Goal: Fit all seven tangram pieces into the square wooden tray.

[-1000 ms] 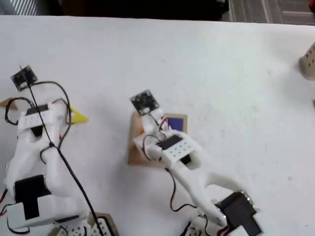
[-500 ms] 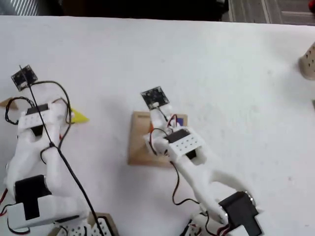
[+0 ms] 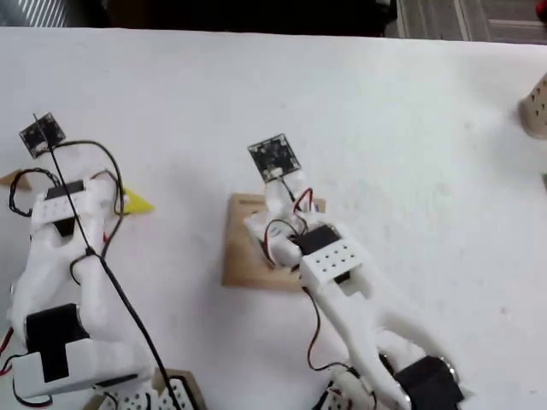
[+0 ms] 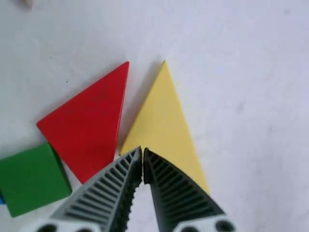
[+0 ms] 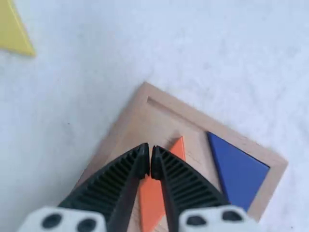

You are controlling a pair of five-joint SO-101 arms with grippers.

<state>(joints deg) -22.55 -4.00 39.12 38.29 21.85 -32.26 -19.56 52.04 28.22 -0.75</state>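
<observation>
White table (image 3: pixel 410 111), dark room (image 3: pixel 214 15) beyond, left pincer (image 4: pixel 142 153) closed over yellow triangle (image 4: pixel 164 125), right pincer (image 5: pixel 148 151) closed over tray (image 5: pixel 159 126)

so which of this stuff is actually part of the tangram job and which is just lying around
Part of the job: wooden tray; orange piece and blue piece in it; yellow triangle, red triangle and green square out on the table.

Just lying about: perforated beige object at the table's right edge; brown board by the arm bases.
</observation>
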